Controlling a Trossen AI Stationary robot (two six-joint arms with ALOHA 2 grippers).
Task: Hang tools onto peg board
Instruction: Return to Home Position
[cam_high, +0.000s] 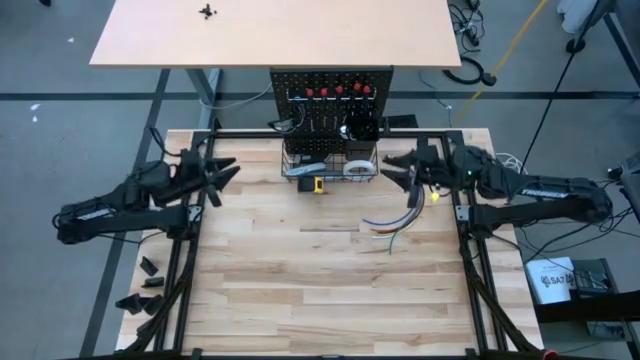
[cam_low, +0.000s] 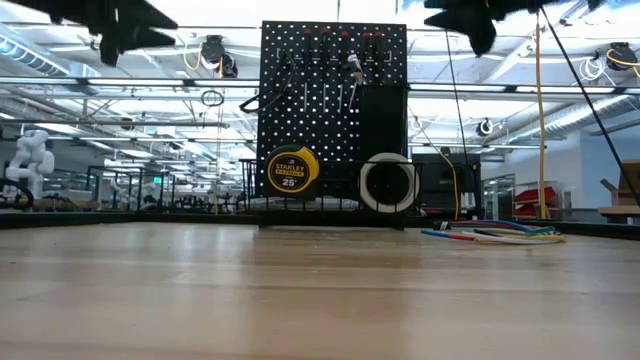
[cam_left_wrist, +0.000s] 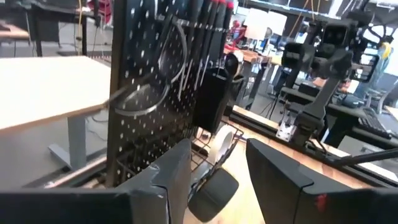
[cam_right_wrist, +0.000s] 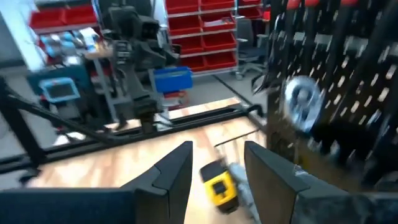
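Table: a pale wooden top, with the peg board stood at its far edge between the two arms.
Peg board: upright and black; tools are hung on its hooks, with the red-handled screwdrivers along the top row.
Left gripper: held above the table, left of the board; fingers spread, nothing grasped.
Right gripper: held right of the board; fingers spread, nothing grasped.
Wire basket: at the board's foot; the white tape roll is kept in it, and the yellow tape measure is outside it, at the front.
Coloured wires: laid on the table near the right gripper.
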